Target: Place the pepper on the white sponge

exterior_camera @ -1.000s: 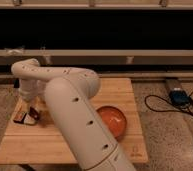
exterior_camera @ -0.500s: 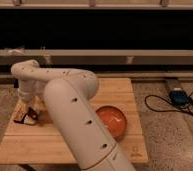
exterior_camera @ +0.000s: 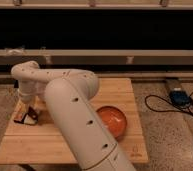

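The robot's white arm (exterior_camera: 70,107) reaches across the wooden table (exterior_camera: 117,90) to its left edge, where the gripper (exterior_camera: 30,113) hangs low over a small cluster of items. Whether it is open or closed cannot be told. Directly under it lies the white sponge (exterior_camera: 21,118), with something dark at the fingertips, possibly the pepper, too unclear to confirm. The orange bowl (exterior_camera: 112,120) sits well apart, right of the arm.
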Controlling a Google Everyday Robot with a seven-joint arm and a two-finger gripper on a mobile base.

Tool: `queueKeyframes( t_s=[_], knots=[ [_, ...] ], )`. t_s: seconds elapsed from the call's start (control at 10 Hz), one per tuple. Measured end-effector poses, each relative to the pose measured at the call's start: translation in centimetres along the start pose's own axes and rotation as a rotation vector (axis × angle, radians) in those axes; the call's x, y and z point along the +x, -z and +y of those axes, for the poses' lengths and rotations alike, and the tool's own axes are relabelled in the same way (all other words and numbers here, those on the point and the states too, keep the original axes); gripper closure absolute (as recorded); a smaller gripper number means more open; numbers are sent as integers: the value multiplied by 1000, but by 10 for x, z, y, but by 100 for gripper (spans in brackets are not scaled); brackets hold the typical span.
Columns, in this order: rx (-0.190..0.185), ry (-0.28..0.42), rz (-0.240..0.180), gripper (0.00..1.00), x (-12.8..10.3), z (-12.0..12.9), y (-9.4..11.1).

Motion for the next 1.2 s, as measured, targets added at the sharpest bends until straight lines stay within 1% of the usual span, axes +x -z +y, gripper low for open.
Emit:
queueKeyframes(
  t_s=[0.5,0.6,0.8,0.9,1.2],
  knots=[
    [16,4,-16,20,3,1,-1],
    [23,1,-21,20,6,-1,1],
    [47,0,-43,20,10,-4,16],
    [52,-2,-49,20,12,-6,20],
    [50,4,-49,20,9,-2,19]
  ],
)
